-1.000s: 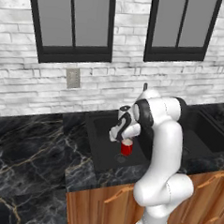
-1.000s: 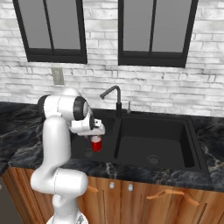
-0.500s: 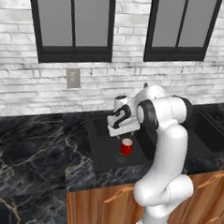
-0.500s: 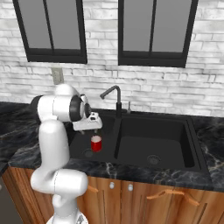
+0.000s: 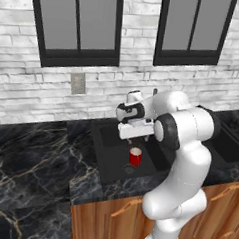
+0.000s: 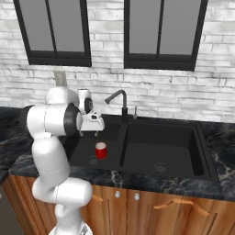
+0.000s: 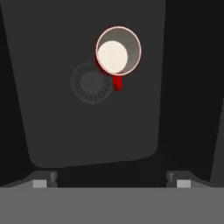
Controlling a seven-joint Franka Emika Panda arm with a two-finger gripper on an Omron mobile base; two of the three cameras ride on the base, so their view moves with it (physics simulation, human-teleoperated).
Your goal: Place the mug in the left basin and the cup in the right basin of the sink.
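A whitewashed brick wall with two dark-framed windows (image 6: pixel 163 32) fills the upper part of both base views, and below it a black marble counter with pale veins (image 5: pixel 34 161) runs across the frame over wooden cabinet fronts (image 6: pixel 183 206). A grey wall outlet (image 5: pixel 77 83) sits on the brick left of centre in the left base view.

Set into the counter is the matte black double-basin sink (image 6: pixel 202 133), with a thin black gooseneck faucet (image 6: pixel 120 102) rising at its back edge near the centre of the right base view. The small bright red cylindrical mug (image 6: pixel 101 150) stands upright on the floor of the left basin (image 6: pixel 82 149), just beside that basin's round drain (image 6: pixel 93 160). In the right base view the right basin (image 6: pixel 179 147) lies to the right of the divider, with its own round drain (image 6: pixel 160 167) towards the lower right.

In the hand view the mug (image 7: pixel 118 50) is seen from above in the upper centre, its pale whitish inside showing, with the drain (image 7: pixel 91 83) touching it at the lower left.

The two-finger gripper (image 6: pixel 92 132) hangs above the mug, apart from it and holding nothing. Its dark finger tips (image 7: pixel 43 180) rise at the bottom corners of the hand view, spread wide apart.
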